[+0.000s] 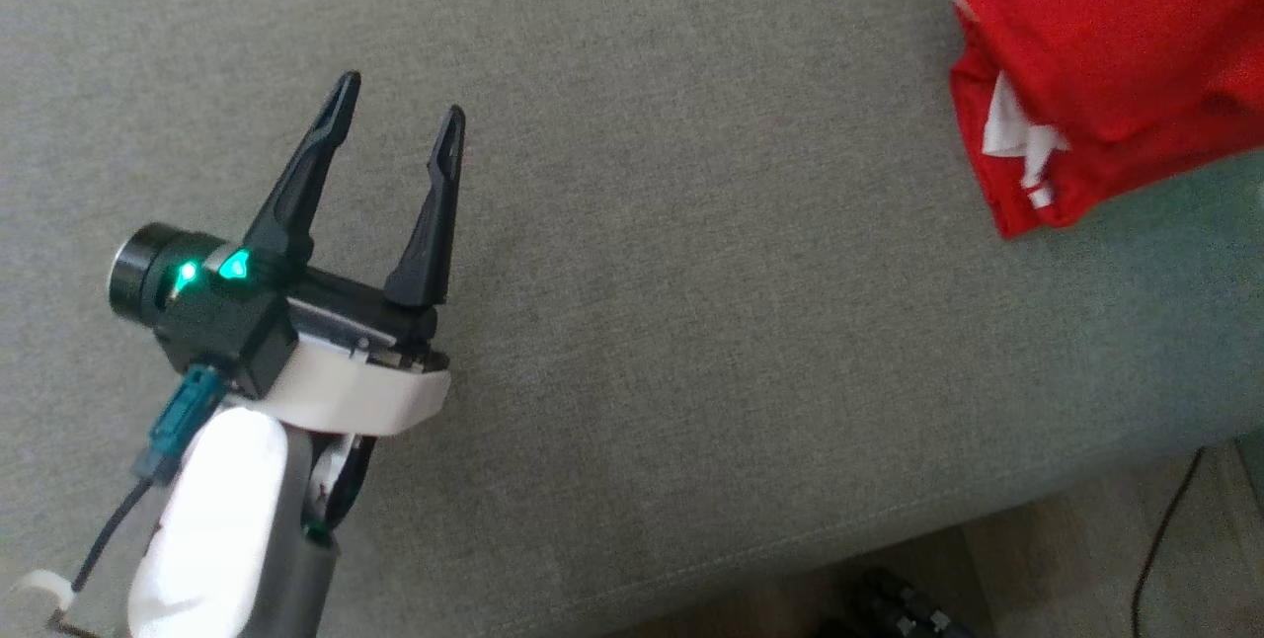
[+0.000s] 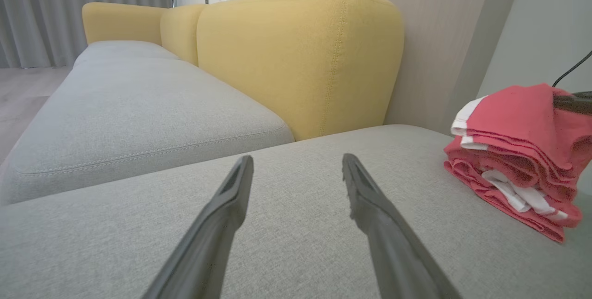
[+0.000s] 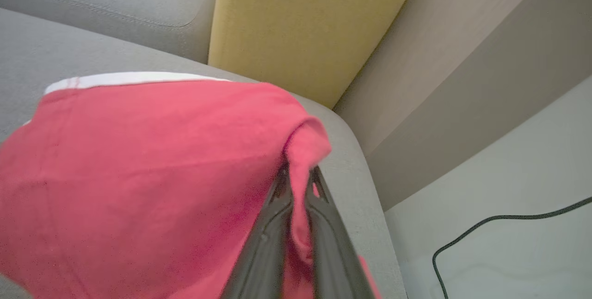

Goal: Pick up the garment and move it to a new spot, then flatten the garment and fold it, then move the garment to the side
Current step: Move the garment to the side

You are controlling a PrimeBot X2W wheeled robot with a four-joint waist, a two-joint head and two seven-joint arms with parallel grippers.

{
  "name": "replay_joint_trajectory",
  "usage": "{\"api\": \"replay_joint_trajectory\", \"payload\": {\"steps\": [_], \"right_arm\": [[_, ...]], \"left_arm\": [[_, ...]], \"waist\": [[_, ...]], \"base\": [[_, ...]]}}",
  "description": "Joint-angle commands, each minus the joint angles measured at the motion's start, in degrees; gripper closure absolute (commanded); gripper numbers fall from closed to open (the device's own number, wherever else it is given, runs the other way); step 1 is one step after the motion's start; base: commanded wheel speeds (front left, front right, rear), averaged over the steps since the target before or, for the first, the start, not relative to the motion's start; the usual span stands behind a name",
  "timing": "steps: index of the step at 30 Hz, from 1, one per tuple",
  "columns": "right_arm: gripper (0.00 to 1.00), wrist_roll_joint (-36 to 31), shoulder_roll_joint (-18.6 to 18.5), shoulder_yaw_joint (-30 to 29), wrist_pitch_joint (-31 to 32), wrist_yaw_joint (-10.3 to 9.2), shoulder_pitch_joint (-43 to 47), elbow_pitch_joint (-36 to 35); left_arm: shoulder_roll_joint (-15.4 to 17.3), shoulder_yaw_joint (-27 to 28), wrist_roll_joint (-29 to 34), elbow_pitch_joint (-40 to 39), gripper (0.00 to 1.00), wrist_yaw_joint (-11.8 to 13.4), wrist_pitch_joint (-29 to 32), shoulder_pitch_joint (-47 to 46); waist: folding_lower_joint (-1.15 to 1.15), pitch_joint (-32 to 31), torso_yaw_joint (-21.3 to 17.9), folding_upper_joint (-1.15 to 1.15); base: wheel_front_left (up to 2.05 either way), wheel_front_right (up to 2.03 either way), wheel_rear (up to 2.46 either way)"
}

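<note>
Red garment [image 1: 1106, 55], folded, white trim.

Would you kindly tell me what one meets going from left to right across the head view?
The left claw, open, fingers pointing up → a bare stretch of grey sofa cushion → the red garment with white trim, at the upper right edge.

The garment [image 1: 1106, 55] is red with white trim. The seat cushion [image 1: 632, 223] is plain grey, the backrest [image 2: 300, 58] is mustard yellow.
</note>
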Motion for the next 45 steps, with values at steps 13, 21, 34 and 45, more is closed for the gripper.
{"api": "replay_joint_trajectory", "payload": {"steps": [13, 21, 34, 45], "right_arm": [[1.00, 5.24, 8.37, -10.12, 3.51, 0.37, -2.02, 8.24], [0.00, 5.66, 9.72, -13.77, 2.32, 0.37, -3.05, 10.67], [0.00, 2.65, 19.49, -19.94, 3.51, 0.37, 13.30, -11.56], [0.00, -2.27, 27.56, -9.73, -2.88, 0.37, 23.31, -25.48]], "left_arm": [[1.40, 0.91, 0.19, -2.51, 0.00, -1.11, -0.28, -5.31], [1.33, 0.44, -0.02, -1.67, 0.00, -1.42, -0.28, -6.09], [0.26, 2.19, -1.19, 1.62, 0.00, 0.38, -0.28, -0.03], [-0.85, 5.02, -3.40, 4.10, 0.00, 3.64, -0.28, 5.53]], "waist": [[-0.01, 6.39, 0.09, 0.00], [-0.01, 6.49, 0.50, 0.00], [-0.01, -4.61, 1.93, 0.00], [-0.01, -13.24, 10.44, 0.00]], "base": [[0.00, 0.00, 0.00], [0.00, 0.00, 0.00], [0.00, 0.00, 0.00], [0.00, 0.00, 0.00]]}}
